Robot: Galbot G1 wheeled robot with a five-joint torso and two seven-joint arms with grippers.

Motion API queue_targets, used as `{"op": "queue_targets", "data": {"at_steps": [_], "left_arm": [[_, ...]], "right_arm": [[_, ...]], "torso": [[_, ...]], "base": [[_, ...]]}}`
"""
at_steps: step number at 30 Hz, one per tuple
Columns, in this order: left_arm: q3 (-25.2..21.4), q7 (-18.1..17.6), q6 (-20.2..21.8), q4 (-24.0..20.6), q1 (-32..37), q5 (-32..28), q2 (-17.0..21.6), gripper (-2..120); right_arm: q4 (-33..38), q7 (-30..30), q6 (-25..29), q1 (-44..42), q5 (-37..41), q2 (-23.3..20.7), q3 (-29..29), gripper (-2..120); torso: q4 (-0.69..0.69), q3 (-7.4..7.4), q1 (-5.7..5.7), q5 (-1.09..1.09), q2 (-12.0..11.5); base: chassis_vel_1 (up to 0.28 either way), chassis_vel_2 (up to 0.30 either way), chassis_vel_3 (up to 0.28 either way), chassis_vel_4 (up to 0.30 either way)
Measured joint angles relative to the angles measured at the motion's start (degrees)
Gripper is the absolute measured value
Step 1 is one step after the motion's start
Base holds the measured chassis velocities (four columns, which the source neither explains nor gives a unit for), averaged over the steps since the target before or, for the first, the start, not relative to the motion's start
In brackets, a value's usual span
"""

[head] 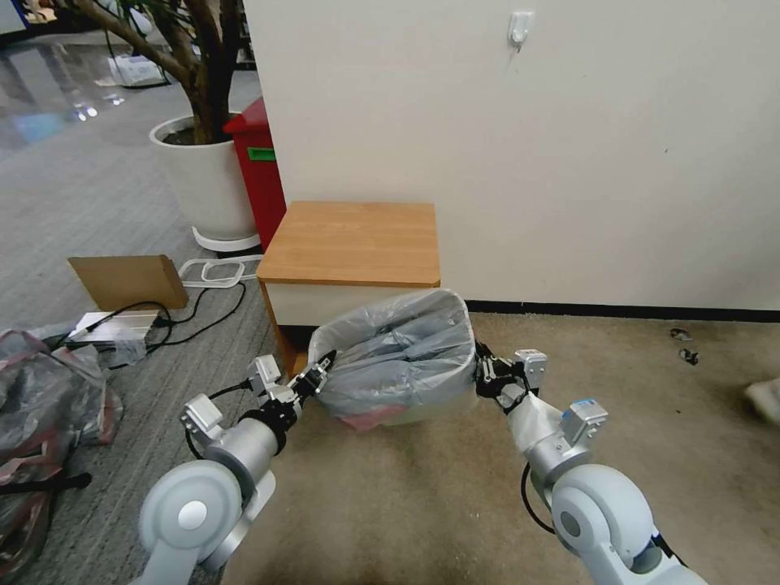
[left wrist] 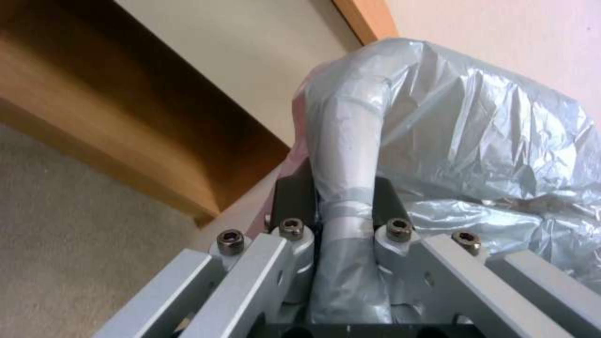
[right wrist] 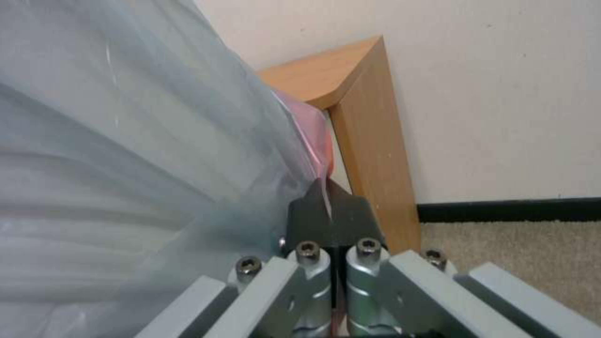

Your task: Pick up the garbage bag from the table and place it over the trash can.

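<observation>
The garbage bag [head: 400, 357] is draped over the trash can [head: 422, 412] on the carpet just before the bench [head: 351, 242], its left edge pinched by the left end effector [head: 323, 367] and its right edge by the right end effector [head: 485, 375], with open carpet [head: 634, 382] to the right.
</observation>
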Motion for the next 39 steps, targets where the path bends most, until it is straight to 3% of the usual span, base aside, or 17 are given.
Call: {"op": "queue_targets", "data": {"at_steps": [6,10,21,26,33,35,37,39], "left_arm": [[-0.44,-1.52,0.36,-1.00,-0.37,-4.06,0.39,7],[-1.00,-2.33,0.70,-1.07,-0.66,-6.39,0.48,8],[-1.99,-2.57,1.42,-1.41,-0.54,-8.85,0.59,8],[-2.31,-2.72,1.69,-1.38,-0.32,-8.91,0.75,8],[-2.35,-3.97,2.83,-0.97,-1.01,-6.24,1.91,7],[-2.35,-4.01,2.89,-0.93,-1.02,-6.10,2.00,6],[-2.40,-4.11,3.27,-0.72,-1.02,-5.77,2.27,6],[-2.45,-4.11,3.29,-0.62,-1.03,-5.75,2.27,6]], "right_arm": [[-3.20,-0.77,1.13,0.36,-2.37,0.11,-0.16,0],[-6.85,-3.09,4.73,0.85,-10.04,0.69,-0.54,0],[-11.68,-4.15,9.18,1.93,-18.48,1.62,-0.49,0],[-8.78,-2.88,8.07,0.32,-15.34,1.55,-0.25,2],[-2.21,-1.88,6.80,-2.74,-5.68,0.63,2.09,30],[-1.82,-1.87,6.67,-2.92,-4.75,0.55,2.29,32],[0.57,-1.90,5.24,-3.67,3.69,0.21,3.39,43],[0.91,-1.90,4.73,-3.75,5.95,0.15,3.78,46]], "torso": [[0.00,0.00,0.00,0.01,0.00],[0.00,0.00,0.00,0.01,0.00],[0.00,0.00,0.00,0.01,0.00],[0.00,0.00,0.00,0.01,0.00],[0.00,0.00,0.00,0.00,0.00],[0.00,-0.01,0.00,0.00,0.00],[0.00,0.00,0.00,0.00,0.00],[0.00,0.00,0.00,0.00,0.00]], "base": [[0.000,0.000,0.000,0.000],[0.000,0.000,0.000,0.000],[0.000,0.000,0.000,0.000],[0.000,0.000,0.000,0.000],[0.000,0.000,0.000,0.000],[0.000,0.000,0.000,0.000],[0.000,0.000,0.000,0.000],[0.000,0.000,0.000,0.000]]}}
